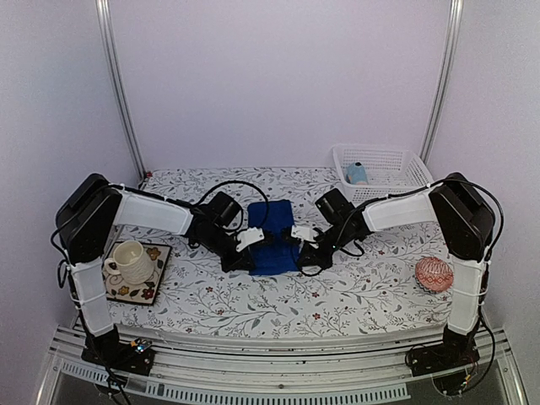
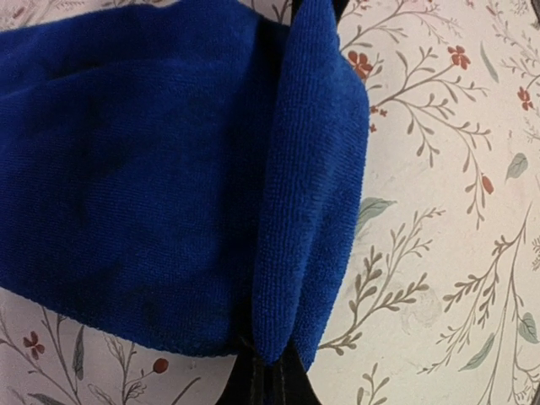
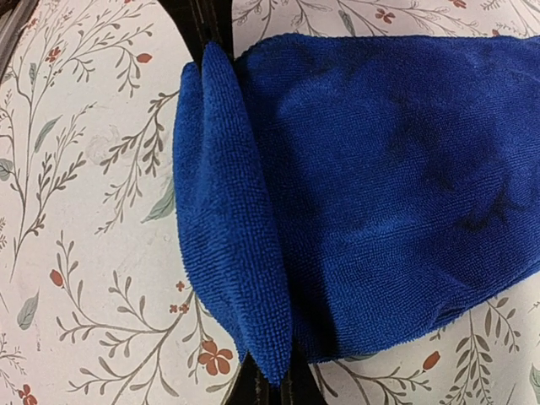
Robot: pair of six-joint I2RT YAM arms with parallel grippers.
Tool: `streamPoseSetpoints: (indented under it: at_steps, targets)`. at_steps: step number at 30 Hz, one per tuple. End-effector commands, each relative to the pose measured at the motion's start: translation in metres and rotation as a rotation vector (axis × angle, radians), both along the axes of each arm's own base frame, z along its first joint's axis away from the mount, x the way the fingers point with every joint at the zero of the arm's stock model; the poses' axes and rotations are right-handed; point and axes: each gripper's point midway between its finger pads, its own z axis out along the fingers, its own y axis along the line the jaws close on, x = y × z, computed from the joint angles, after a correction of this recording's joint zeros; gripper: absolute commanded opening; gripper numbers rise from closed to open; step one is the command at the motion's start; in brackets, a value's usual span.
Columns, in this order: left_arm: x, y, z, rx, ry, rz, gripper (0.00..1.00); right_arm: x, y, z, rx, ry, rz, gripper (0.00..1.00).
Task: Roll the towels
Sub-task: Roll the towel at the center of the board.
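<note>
1. Top view: showed the royal-blue towel (image 1: 272,228) flat at the middle of the table (image 1: 363,299) and the light-blue towel (image 1: 357,173) in the white basket (image 1: 396,160) at the far right corner. Found both arms reaching inward, elbows high, with the left gripper (image 1: 250,257) and right gripper (image 1: 298,257) low at the near corners.
2. Left wrist: caught the left gripper (image 2: 270,381) clamped tight on a raised fold of the royal-blue towel (image 2: 126,169).
3. Right wrist: caught the right gripper (image 3: 270,384) pinched likewise on its own fold. Judged the terry soft, light and floppy; best gripped at both edge corners together.
</note>
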Motion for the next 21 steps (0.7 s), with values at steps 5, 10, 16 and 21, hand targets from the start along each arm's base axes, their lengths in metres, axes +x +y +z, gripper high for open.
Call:
streamPoseSetpoints:
  at_steps: [5,10,16,21]
  targets:
    - [0.019,0.011,-0.003,0.026,-0.004,0.068,0.00,0.014,-0.005,-0.006,-0.035,0.012,-0.082,0.05]
    - [0.018,0.012,-0.019,0.050,0.026,0.074,0.00,0.014,-0.010,-0.007,-0.055,0.008,-0.099,0.06]
    - [0.021,0.012,-0.018,0.053,0.025,0.093,0.13,0.010,-0.016,-0.010,-0.071,0.022,-0.104,0.18]
    - [0.026,0.017,-0.013,0.069,-0.007,0.128,0.26,0.013,-0.018,-0.009,-0.088,0.015,-0.127,0.29]
